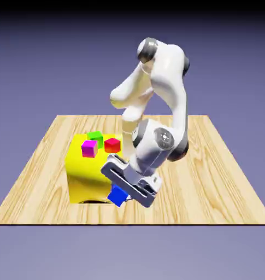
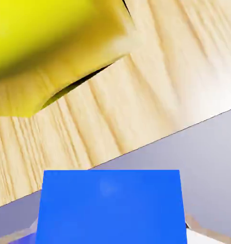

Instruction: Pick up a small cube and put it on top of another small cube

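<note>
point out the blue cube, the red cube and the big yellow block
blue cube (image 2: 111, 207), hand view, middle of its large face
red cube (image 1: 112, 146), exterior view, its front
yellow block (image 1: 92, 178), exterior view, its front side

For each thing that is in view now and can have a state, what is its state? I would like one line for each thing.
Gripper: closed on the blue cube, tilted.
Blue cube: held between the fingertips, tilted, not stacked.
Green cube: on the yellow block, not held.
Magenta cube: on the yellow block, not held.
Red cube: on the yellow block, not held.
Yellow block: on the table.
</note>
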### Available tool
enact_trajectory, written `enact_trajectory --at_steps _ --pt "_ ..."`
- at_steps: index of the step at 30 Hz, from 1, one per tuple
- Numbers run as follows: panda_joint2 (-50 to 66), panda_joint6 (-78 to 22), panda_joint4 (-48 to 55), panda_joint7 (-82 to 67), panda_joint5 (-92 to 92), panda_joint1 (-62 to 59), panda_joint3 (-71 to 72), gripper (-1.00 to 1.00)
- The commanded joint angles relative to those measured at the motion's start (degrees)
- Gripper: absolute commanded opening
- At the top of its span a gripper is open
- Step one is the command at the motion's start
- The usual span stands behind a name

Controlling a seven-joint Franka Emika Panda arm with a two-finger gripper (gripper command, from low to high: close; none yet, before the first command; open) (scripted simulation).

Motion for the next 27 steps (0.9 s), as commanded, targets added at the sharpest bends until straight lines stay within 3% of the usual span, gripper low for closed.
enact_trajectory --at_steps 1,27 --pt "-0.4 0.1 -0.5 2.4 0.5 1.4 -1.6 -1.00" --pt "-10.2 4.9 -22.8 67.2 10.7 35.7 -42.8 -1.00"
